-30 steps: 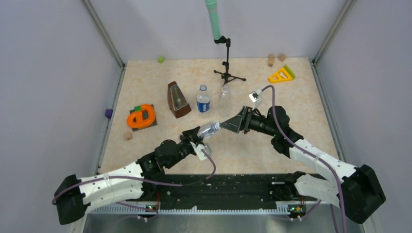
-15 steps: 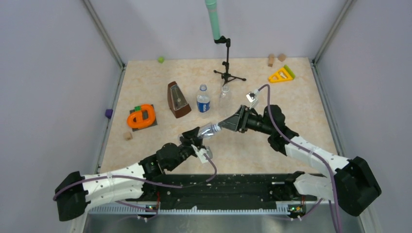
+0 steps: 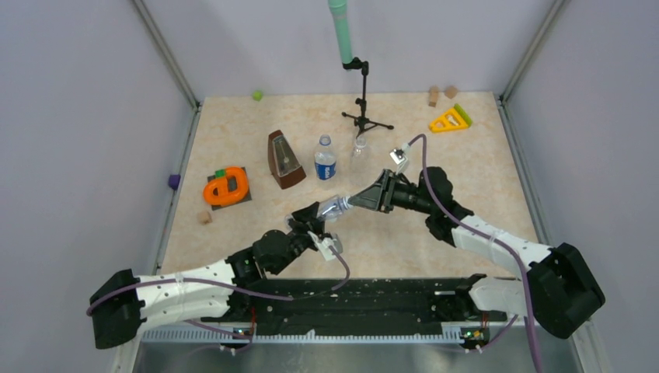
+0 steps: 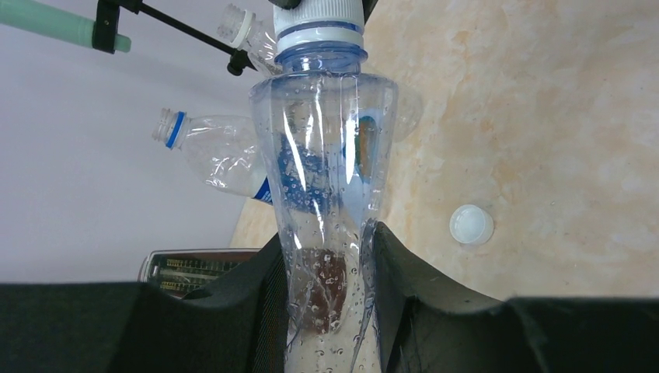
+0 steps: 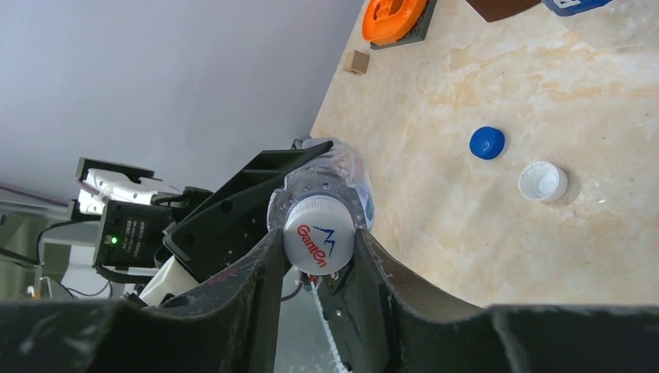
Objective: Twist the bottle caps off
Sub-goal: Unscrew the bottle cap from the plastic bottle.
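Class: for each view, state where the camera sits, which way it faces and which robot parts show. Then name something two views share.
Top: above, behind the bases, looking down on the table; both arms show.
Left wrist: looks along its own fingers up the gripped bottle.
Right wrist: looks past its own fingers at the cap, end-on.
Shared: both wrist views show that cap.

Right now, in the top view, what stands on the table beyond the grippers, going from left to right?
Orange toy → small green piece → metronome → labelled bottle → plain clear bottle → yellow triangle.
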`<state>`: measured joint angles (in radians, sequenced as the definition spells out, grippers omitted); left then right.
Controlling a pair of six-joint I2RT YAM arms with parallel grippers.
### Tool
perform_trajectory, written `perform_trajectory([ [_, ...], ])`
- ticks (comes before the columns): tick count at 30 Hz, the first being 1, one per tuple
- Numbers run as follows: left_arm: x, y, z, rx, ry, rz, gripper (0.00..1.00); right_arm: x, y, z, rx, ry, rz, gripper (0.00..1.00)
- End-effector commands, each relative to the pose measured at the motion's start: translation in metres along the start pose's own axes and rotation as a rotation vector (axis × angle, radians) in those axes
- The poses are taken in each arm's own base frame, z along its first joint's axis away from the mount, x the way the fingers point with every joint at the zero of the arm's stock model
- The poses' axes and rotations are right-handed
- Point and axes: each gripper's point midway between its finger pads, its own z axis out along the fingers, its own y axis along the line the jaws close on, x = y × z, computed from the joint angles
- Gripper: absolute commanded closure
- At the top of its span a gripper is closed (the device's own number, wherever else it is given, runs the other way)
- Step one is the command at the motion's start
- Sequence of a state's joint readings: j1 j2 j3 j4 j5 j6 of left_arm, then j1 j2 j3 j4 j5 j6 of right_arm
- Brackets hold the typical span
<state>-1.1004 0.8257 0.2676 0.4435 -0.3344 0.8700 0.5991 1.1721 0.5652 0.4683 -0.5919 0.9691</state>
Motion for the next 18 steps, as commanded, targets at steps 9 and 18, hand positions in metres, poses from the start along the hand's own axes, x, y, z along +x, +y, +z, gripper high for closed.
perform_trajectory([
  [9, -0.012, 0.009, -0.001, -0.036, -0.044, -0.018, 1.00, -0.010, 0.023, 0.003, -0.069, 0.000, -0.076, 0.64],
  [18, -0.020, 0.002, -0.003, 0.029, -0.058, -0.104, 1.00, -0.008, 0.020, 0.001, -0.060, 0.016, -0.155, 0.90],
])
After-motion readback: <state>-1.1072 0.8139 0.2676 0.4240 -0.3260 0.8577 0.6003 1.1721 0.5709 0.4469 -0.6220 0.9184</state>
